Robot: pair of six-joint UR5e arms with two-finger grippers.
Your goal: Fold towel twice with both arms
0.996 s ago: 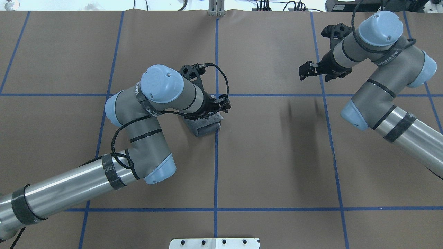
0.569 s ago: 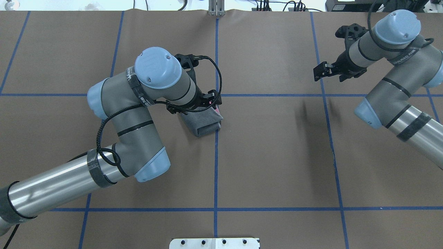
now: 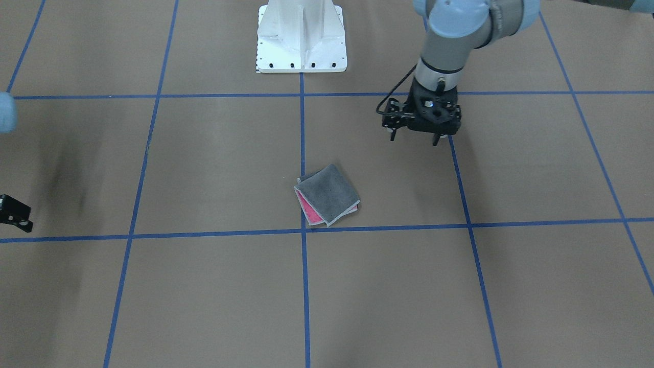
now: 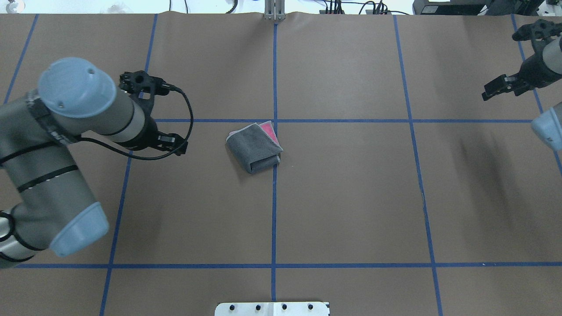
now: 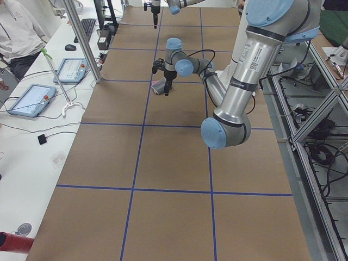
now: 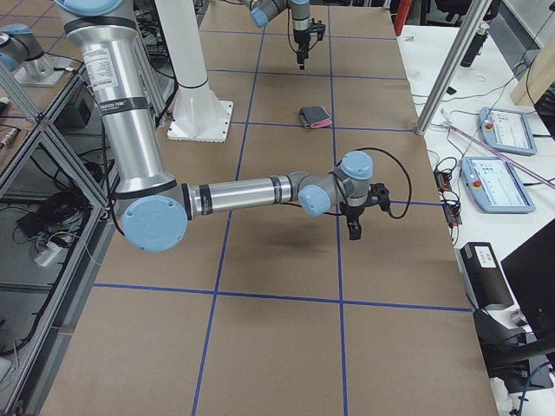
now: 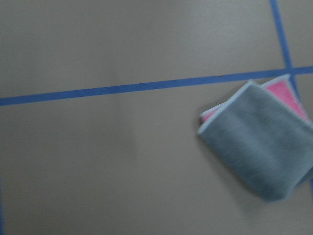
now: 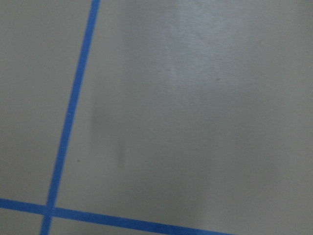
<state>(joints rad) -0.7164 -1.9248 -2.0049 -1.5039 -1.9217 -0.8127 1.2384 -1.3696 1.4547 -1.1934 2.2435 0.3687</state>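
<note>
While off towel [image 4: 254, 147], arms [image 4: 52, 145] [image 4: 552, 56] wide.

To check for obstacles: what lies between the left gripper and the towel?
Nothing: in the overhead view the table between left gripper and towel is bare.

The overhead camera looks forward and down; the front-facing one opposes it steeply — both share the folded grey-and-pink terry towel [image 4: 253, 148], centrally placed.
</note>
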